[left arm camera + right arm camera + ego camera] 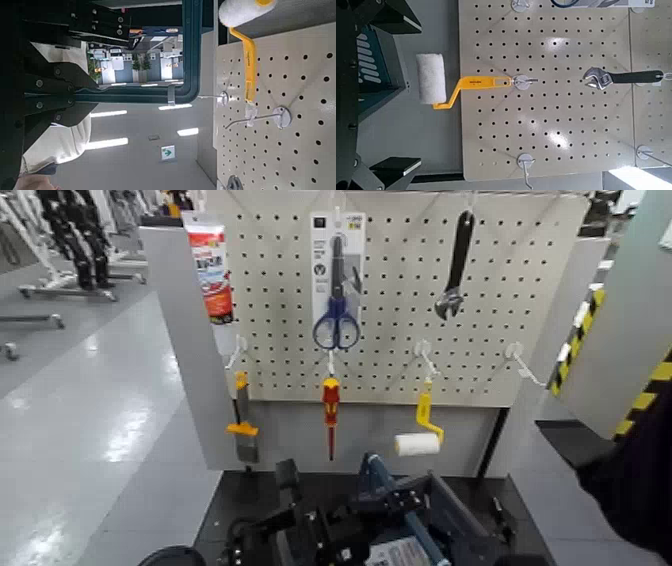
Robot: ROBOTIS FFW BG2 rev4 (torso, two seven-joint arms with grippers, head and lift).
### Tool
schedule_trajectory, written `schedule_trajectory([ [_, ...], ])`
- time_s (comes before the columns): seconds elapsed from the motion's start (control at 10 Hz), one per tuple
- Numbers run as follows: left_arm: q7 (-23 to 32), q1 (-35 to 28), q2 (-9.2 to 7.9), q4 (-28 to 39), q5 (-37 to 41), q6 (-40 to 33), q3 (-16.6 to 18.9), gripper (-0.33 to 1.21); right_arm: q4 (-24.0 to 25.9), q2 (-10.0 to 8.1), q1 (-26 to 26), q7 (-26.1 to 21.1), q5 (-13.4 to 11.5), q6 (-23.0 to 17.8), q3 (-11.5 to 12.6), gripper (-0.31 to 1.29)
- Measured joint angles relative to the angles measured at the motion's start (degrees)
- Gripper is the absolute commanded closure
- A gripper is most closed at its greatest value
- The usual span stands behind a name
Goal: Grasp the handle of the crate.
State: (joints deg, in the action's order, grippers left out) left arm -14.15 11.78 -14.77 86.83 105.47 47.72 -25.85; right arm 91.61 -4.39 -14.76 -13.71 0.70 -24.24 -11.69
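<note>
Handle (135, 96) sits clenched within my left end effector (70, 96); I judge the grasp complete. My right end effector (407, 95), released, is near the crate (387, 70).

Paint roller (417, 445) hangs near the crate (462, 508), apparently leaving a gap.

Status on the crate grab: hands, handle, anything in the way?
Left hand shut on handle. Right hand open, beside crate, not holding. Possible snag: paint roller hanging just beyond crate.
</note>
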Motion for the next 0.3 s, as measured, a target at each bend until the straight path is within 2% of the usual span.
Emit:
schedule_trajectory([
  [0.3, 0.0, 0.0, -0.01, 0.17, 0.0, 0.07, 0.01, 1.18, 0.09, 0.0, 0.0, 0.0, -0.23, 0.37, 0.25, 0.13],
])
